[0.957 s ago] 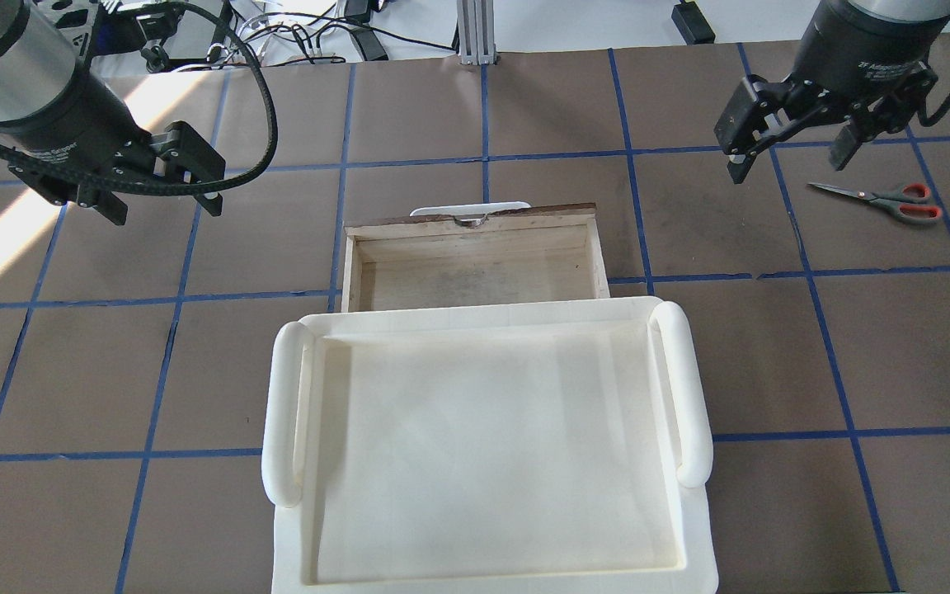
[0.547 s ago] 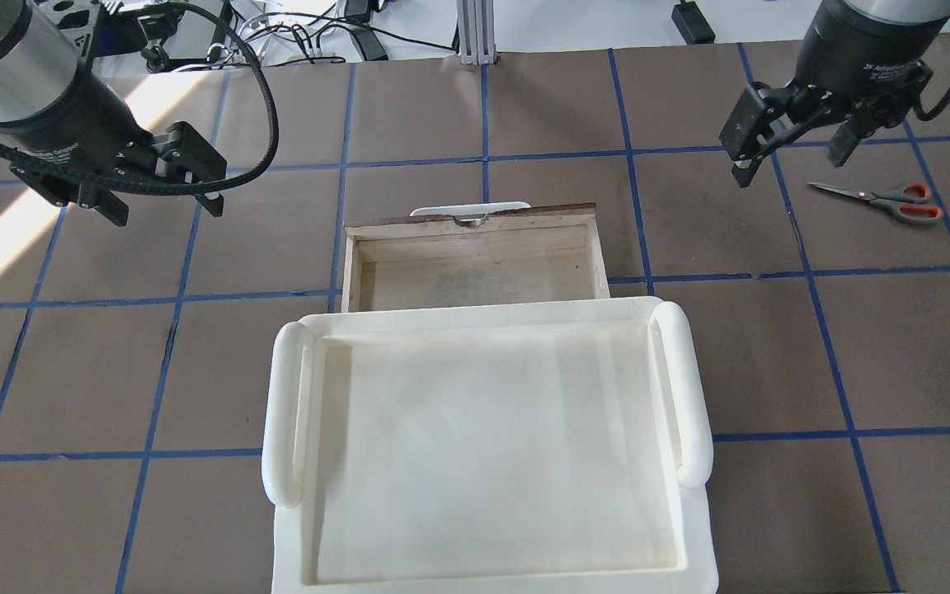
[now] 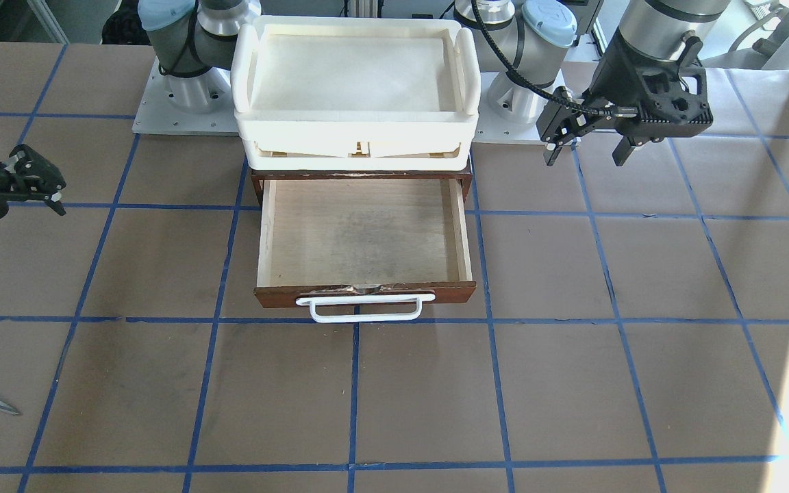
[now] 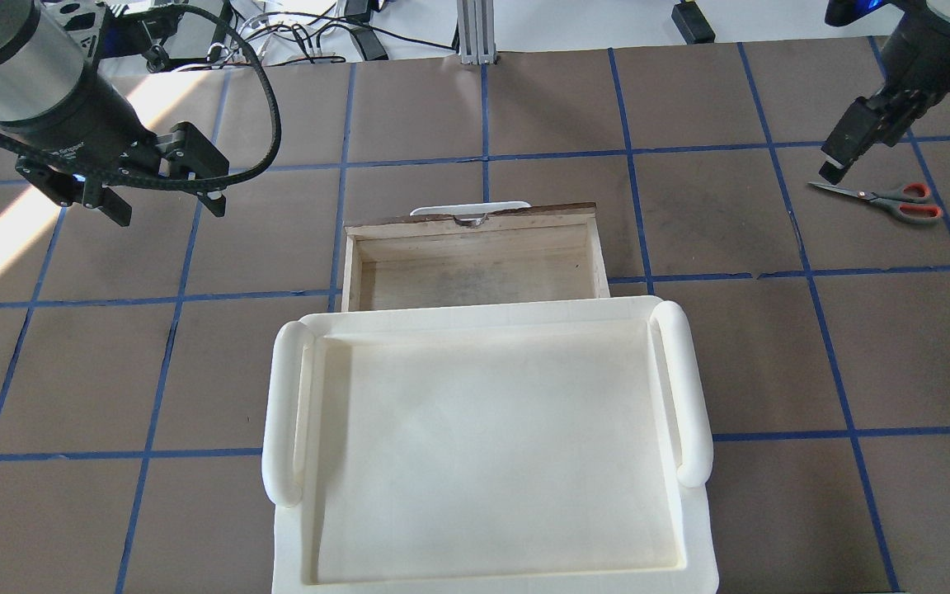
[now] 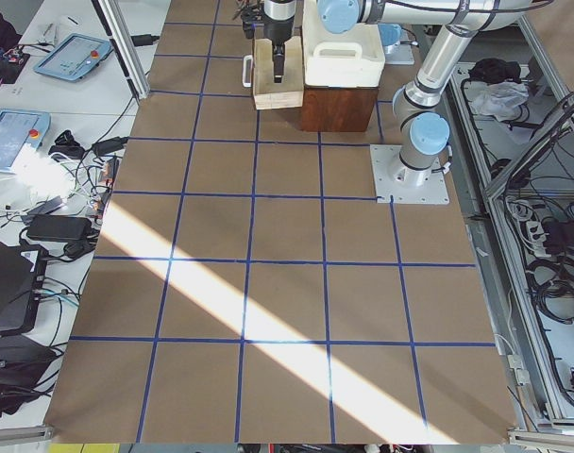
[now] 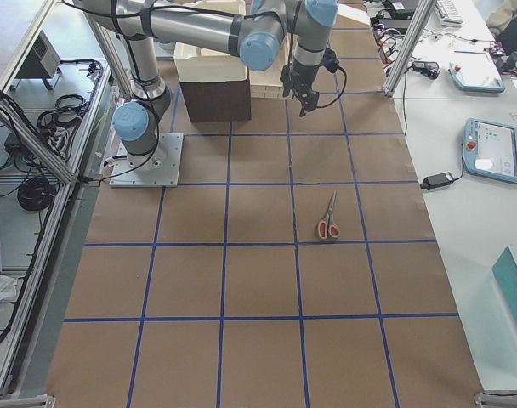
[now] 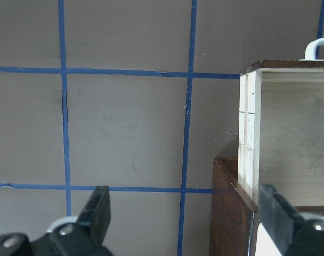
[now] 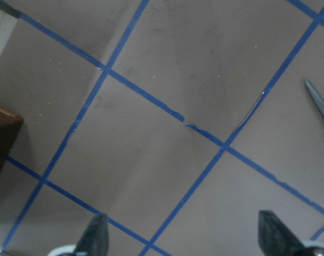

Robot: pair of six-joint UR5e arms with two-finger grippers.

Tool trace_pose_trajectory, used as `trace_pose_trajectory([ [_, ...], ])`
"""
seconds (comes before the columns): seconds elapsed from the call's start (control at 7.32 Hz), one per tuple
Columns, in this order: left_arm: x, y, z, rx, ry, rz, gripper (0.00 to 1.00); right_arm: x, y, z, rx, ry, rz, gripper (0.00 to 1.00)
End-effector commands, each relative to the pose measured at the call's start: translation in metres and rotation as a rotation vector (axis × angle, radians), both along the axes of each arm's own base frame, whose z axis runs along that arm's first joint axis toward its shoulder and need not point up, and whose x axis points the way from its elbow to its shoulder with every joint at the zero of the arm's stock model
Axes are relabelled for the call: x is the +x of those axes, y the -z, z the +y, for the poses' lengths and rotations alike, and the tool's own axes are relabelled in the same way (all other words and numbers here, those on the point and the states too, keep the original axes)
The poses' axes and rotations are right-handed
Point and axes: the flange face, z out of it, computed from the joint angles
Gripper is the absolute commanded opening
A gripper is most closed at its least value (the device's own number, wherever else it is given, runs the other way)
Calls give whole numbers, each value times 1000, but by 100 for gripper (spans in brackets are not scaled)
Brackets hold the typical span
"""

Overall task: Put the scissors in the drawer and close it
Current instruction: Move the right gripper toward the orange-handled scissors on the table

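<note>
A pair of scissors with grey handles, orange inside the loops [image 4: 879,198], lies flat on the brown table with blue lines [image 4: 524,107]. It is far out on the robot's right, well apart from the wooden drawer with the white bar handle [image 4: 475,280]. The drawer is pulled open and sticks out from under a cream-white plastic tray [image 4: 475,313]. The right gripper [image 8: 182,216] hangs high over the table between the drawer and the scissors, fingers spread wide. The left gripper [image 4: 168,210] hangs left of the drawer, fingers wide too.
</note>
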Motion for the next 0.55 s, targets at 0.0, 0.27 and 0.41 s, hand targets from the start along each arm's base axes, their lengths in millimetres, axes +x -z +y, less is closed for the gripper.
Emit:
trace_pose_trajectory([
  [0.0, 1, 6, -4, 14, -9, 3, 100, -88, 65, -27, -29, -279, -2, 99],
  [0.27, -1, -5, 6, -10, 5, 7, 100, -149, 128, -44, -84, -517, 20, 99],
  [0.41, -1, -6, 5, -15, -2, 12, 100, -155, 149, -53, -99, -608, 29, 96],
])
